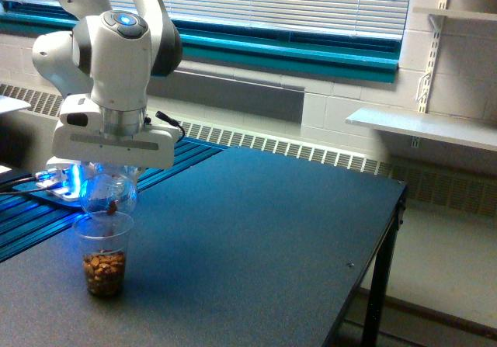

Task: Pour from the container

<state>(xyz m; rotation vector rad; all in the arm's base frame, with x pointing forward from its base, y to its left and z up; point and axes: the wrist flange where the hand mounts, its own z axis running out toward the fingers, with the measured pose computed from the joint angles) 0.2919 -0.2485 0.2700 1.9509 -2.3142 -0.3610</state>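
My gripper (109,178) is shut on the container (108,194), a small clear rounded plastic vessel lit blue from above. It is tipped mouth-down just over a taller clear tapered cup (103,255) that stands on the dark table at the exterior view's left. One brown nut-like piece shows near the container's lower edge. The tapered cup holds a layer of brown nuts in its bottom half. My fingers are mostly hidden under the white hand.
The dark table (256,238) stretches to the exterior view's right, its edge near a leg (378,285). Blue slatted surface (46,207) lies behind the cup. A radiator, window blinds and a white wall shelf (423,126) line the back.
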